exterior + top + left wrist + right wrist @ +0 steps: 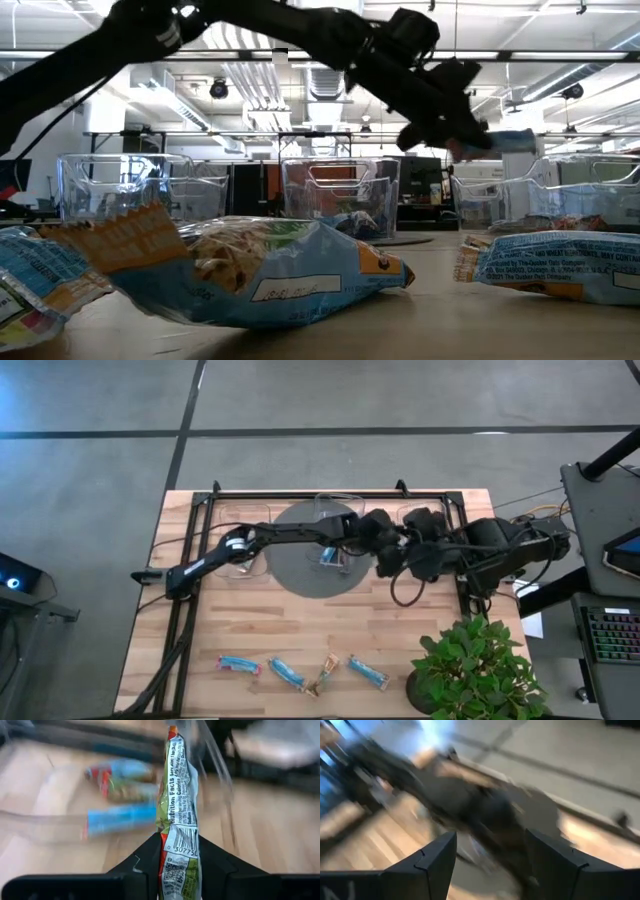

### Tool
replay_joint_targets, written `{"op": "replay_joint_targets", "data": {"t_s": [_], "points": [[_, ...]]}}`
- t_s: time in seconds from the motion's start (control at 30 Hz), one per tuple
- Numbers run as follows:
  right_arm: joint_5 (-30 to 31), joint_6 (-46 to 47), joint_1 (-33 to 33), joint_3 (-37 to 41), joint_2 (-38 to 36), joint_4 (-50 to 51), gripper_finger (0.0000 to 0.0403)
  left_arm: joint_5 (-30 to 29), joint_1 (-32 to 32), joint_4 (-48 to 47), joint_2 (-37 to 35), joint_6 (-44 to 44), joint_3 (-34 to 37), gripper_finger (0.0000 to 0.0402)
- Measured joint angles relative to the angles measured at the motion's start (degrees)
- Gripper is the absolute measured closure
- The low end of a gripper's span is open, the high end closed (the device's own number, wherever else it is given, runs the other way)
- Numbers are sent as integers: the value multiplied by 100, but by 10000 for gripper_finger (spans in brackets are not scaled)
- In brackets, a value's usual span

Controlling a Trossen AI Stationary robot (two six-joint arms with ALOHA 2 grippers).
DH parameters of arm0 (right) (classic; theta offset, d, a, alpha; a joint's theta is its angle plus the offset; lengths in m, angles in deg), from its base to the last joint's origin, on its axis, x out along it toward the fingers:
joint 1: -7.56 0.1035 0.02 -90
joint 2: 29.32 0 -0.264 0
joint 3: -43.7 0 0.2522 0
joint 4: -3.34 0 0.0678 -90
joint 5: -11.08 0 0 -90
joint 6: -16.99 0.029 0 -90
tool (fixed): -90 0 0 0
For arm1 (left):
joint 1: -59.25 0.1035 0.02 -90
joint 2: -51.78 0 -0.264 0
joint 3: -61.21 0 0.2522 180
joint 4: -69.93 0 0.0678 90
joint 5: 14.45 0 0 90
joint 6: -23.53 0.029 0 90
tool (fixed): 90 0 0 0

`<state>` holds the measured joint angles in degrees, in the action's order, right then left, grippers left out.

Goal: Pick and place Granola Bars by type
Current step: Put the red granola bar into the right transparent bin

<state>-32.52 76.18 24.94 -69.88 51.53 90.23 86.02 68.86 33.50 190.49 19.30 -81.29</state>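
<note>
My left arm reaches across the table from the left. Its gripper point(177, 845) point(468, 140) is shut on a green-and-white wrapped granola bar point(177, 785), held in the air over the clear bins at the far side. Below it, a clear bin point(45, 827) holds blue-wrapped bars point(120, 817) and a red-green one point(125, 790). Several more bars point(287, 673) lie flat in a row by the table's near edge. My right gripper point(490, 865) is open and holds nothing; its arm point(480, 550) comes in from the right, close beside the left arm's wrist. My left gripper pinches the green-and-white bar between its two fingers near one end point(179, 832). The rest of the wrapper sticks out forward past the fingertips, standing on edge. The bar is lifted clear, above the bins.
Three clear bins stand along the far side point(120, 185) point(340, 190) point(500, 200), the middle one on a grey round mat point(300, 575). A potted plant point(475, 665) fills the near right corner. A black frame point(200, 510) borders the table's far and left sides.
</note>
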Motion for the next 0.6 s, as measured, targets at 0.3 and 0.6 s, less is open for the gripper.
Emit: {"op": "replay_joint_targets", "data": {"t_s": [0.3, 0.6], "points": [[-1495, -201, -217, 636, -68, 1355, 179, 99, -116, -362, -1164, 1002, 1085, 316], [-1386, -1683, -304, 1254, -5, 668, 179, 126, -83, 1175, -2945, 1157, 3973, 317]]}}
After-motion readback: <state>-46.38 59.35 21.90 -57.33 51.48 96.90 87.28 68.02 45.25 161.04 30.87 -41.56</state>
